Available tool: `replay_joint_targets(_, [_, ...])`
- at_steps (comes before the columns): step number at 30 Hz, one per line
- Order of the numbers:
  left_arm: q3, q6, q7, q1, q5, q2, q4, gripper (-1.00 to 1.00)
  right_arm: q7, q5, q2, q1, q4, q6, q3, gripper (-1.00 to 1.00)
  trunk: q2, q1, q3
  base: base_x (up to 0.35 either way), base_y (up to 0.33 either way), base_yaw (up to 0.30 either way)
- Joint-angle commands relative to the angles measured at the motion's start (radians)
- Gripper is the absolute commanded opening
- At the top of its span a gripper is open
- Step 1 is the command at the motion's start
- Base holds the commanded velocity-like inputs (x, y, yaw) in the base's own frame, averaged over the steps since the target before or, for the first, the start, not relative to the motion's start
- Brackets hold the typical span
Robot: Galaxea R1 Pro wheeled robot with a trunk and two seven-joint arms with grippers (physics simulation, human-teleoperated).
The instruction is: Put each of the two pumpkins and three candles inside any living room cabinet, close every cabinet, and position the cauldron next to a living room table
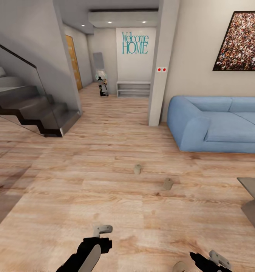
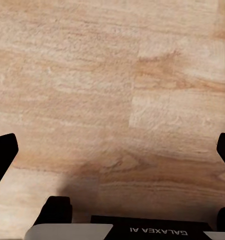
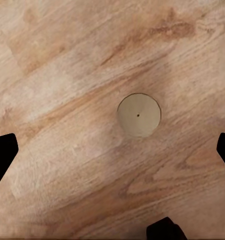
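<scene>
Wooden floor (image 3: pixel 52 75) bears a squat round candle (image 3: pixel 138 115), upright.

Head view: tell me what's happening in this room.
A two-armed robot stands on the wooden floor with three small beige cylindrical candles ahead. Two stand farther out toward the blue sofa. The right gripper, fingers open, hovers directly above the third. The left gripper is open over bare floor.

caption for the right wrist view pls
Open right tool poised directly above a small round beige candle standing upright on the light wooden floor.
</scene>
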Motion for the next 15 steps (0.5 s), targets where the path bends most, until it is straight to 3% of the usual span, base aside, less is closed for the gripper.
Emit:
replay_joint_targets(1, [-0.002, 0.000, 0.011, 0.000, 0.010, 0.000, -0.001, 1.00, 0.002, -0.006, 0.000, 0.000, -0.001, 0.004, -0.001, 1.00, 0.000, 0.000, -0.001, -0.116, -0.151, 0.000])
replay_joint_targets(6, [-0.003, 0.000, 0.012, 0.000, 0.010, 0.000, -0.001, 1.00, 0.002, -0.006, 0.000, 0.000, -0.001, 0.004, -0.001, 1.00, 0.000, 0.000, -0.001, 0.009, -0.177, 0.000])
replay_joint_targets(15, [0.002, 0.000, 0.016, 0.000, 0.018, -0.002, -0.098, 1.00, 0.004, -0.006, 0.000, 0.000, 0.001, 0.004, -0.001, 1.00, 0.000, 0.000, -0.001, 0.003, -0.019, 0.000])
